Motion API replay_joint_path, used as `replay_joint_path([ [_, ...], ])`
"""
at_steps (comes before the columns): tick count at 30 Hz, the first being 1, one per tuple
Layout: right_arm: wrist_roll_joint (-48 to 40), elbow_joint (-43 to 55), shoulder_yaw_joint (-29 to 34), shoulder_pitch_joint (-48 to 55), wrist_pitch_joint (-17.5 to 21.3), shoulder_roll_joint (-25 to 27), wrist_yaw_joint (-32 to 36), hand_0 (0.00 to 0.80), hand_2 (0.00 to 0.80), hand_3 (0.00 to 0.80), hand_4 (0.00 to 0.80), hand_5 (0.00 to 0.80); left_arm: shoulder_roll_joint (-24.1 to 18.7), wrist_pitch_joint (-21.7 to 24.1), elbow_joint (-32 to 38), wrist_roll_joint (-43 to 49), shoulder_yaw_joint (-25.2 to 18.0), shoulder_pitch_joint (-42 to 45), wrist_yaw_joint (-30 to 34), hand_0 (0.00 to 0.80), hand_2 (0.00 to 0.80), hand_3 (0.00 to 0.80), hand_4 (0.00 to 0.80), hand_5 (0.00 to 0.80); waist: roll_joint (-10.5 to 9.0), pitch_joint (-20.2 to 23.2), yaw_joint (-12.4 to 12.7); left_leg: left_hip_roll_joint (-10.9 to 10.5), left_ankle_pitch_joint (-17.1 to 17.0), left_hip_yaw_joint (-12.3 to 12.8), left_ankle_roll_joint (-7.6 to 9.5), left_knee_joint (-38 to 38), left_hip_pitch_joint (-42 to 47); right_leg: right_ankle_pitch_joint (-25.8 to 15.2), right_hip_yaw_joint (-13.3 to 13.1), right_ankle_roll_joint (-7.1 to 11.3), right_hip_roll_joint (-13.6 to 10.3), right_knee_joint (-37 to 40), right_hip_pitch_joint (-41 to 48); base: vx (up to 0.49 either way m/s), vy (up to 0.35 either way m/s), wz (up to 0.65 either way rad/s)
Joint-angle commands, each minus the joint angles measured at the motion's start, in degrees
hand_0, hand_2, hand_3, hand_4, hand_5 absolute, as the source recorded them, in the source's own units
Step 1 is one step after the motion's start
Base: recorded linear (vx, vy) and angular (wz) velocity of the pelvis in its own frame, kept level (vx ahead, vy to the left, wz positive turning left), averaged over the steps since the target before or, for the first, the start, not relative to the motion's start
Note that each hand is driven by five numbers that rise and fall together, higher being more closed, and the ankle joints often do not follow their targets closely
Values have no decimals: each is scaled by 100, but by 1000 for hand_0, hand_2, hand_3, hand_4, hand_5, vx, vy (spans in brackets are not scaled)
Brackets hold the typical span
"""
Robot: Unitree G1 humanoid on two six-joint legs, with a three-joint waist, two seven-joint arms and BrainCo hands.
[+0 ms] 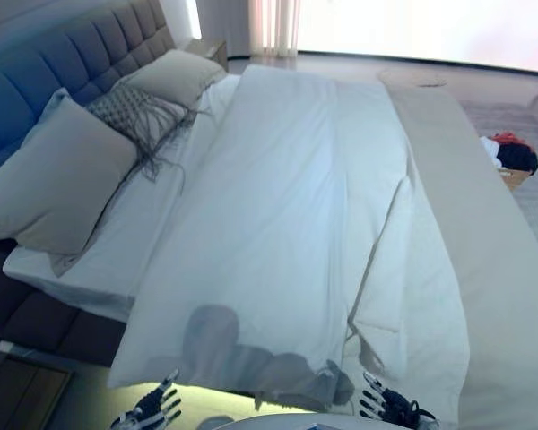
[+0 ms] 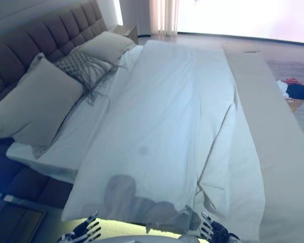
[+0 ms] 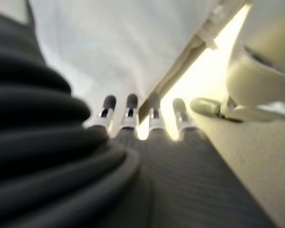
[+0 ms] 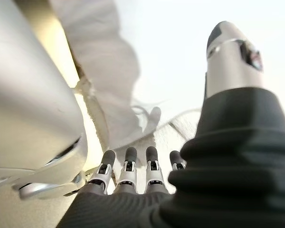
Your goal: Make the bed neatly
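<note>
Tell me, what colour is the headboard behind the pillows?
Grey, tufted in squares; the headboard shows best in the right eye view.

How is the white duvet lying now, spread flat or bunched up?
Mostly spread: the duvet covers the bed from near the pillows down to the foot, but a long ridge and a folded-under corner remain along its right side.

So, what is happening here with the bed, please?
A humanoid robot stands at the side of a bed, making it. The white duvet lies spread over the mattress, mostly flat, with a fold along its right part. Both hands are low at the near edge, open and holding nothing: the left hand and the right hand. Two pillows and a fringed cushion lean at the headboard.
</note>
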State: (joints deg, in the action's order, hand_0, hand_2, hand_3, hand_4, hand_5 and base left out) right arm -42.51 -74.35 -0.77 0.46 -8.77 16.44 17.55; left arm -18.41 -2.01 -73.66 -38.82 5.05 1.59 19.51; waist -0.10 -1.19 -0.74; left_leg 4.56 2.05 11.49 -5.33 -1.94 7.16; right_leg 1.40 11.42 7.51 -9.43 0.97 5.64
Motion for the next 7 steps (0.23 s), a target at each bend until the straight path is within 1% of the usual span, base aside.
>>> replay_joint_path([
  [1, -30, -476, 233, -283, -14, -135, -392, 0, 0, 0, 0, 0, 327, -73, -382, 222, -159, -204, -129, 0, 0, 0, 0, 0, 147, -141, -26, -197, -112, 133, 167, -306, 28, -399, 259, -33, 264, 291, 71, 34, -16, -6],
  [4, 120, -662, 214, -273, -149, -263, -646, 0, 0, 0, 0, 0, 478, -87, -552, 297, -195, -182, -154, 0, 0, 0, 0, 0, 102, -59, 12, -206, -53, 154, 208, -306, 87, -389, 266, -59, 275, 317, 145, 42, -21, -5],
  [7, 134, -727, 134, -304, -181, -282, -667, 0, 0, 0, 0, 0, 506, -83, -583, 408, -178, -228, -163, 0, 0, 0, 0, 0, 68, -17, 58, -203, -9, 131, 227, -306, 134, -348, 286, -76, 285, 326, 214, 25, -17, -2],
])
